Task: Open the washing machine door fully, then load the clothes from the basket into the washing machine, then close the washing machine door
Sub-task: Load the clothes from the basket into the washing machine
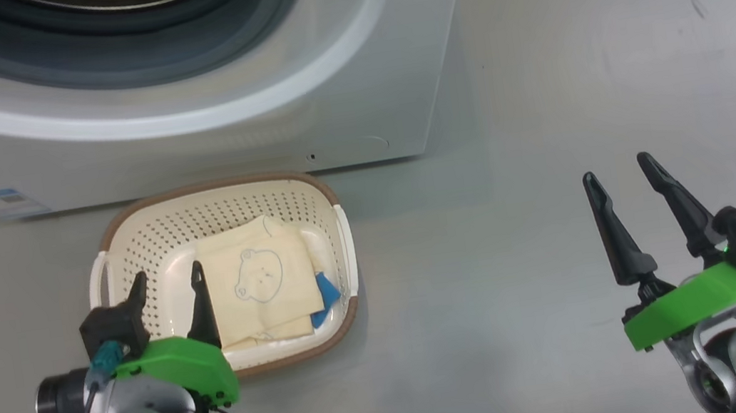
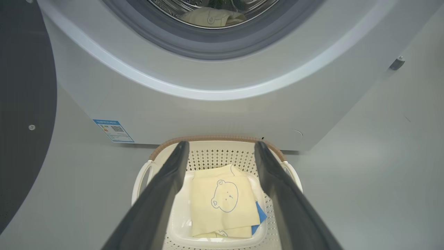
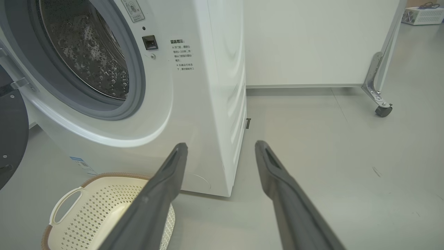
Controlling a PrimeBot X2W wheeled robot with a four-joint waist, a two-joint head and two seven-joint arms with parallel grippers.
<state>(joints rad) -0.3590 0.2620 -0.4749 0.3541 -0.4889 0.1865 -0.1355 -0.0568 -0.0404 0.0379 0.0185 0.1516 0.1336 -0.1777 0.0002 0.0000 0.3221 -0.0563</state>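
Your left gripper [image 1: 167,271] hangs wide above the clothes [image 1: 263,279] in the basket [image 1: 214,185] — your right gripper [image 1: 616,167] stands equally wide, empty.

Your head camera looks steeply down on the floor [image 1: 571,63], at the basket [image 1: 214,185] before the washing machine [image 1: 187,152]. Your left wrist camera sits close above this same basket. Your right wrist camera, farther right, faces the machine's front corner; all three share the basket.
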